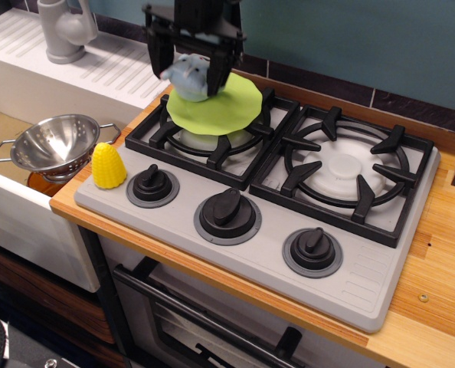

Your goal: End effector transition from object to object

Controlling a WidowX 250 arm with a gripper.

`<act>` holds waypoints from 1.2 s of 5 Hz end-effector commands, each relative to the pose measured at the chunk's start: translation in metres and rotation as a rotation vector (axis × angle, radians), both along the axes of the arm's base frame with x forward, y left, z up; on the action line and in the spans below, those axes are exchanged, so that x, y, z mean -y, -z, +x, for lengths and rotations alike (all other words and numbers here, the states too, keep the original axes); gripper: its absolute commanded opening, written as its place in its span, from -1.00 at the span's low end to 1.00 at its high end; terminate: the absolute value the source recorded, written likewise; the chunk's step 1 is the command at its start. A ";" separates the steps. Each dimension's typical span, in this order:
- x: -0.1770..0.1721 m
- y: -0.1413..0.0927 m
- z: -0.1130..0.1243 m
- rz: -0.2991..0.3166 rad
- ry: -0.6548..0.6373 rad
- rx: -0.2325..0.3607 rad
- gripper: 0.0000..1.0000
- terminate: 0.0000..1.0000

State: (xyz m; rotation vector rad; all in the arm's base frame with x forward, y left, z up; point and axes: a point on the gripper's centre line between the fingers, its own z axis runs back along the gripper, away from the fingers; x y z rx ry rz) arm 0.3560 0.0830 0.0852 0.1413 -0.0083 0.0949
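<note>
My black gripper (188, 80) hangs over the back left burner with its two dark fingers (156, 54) on either side of a blue-grey soft toy (189, 77). The toy sits between the fingers and looks raised a little above the lime-green round plate (227, 107), over its back left part. The plate rests on the black grate of the left burner (212, 146). The gripper's wrist runs out of the top of the frame.
A yellow toy corn cob (108, 165) stands at the stove's front left corner. A steel colander (53, 146) sits in the sink to the left, and a grey faucet (63, 27) stands behind it. The right burner (342, 169) is bare. Three black knobs (227, 215) line the stove's front.
</note>
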 end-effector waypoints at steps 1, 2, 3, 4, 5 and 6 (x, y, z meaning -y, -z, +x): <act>-0.018 -0.064 -0.023 0.064 0.040 0.054 1.00 -1.00; -0.025 -0.063 -0.039 0.055 0.040 0.036 1.00 -1.00; -0.030 -0.052 -0.058 0.044 0.032 0.038 1.00 -1.00; -0.034 -0.036 -0.075 0.027 0.020 0.057 1.00 -1.00; -0.035 -0.019 -0.085 0.021 0.013 0.093 1.00 -1.00; -0.034 -0.010 -0.089 0.036 0.025 0.117 1.00 -1.00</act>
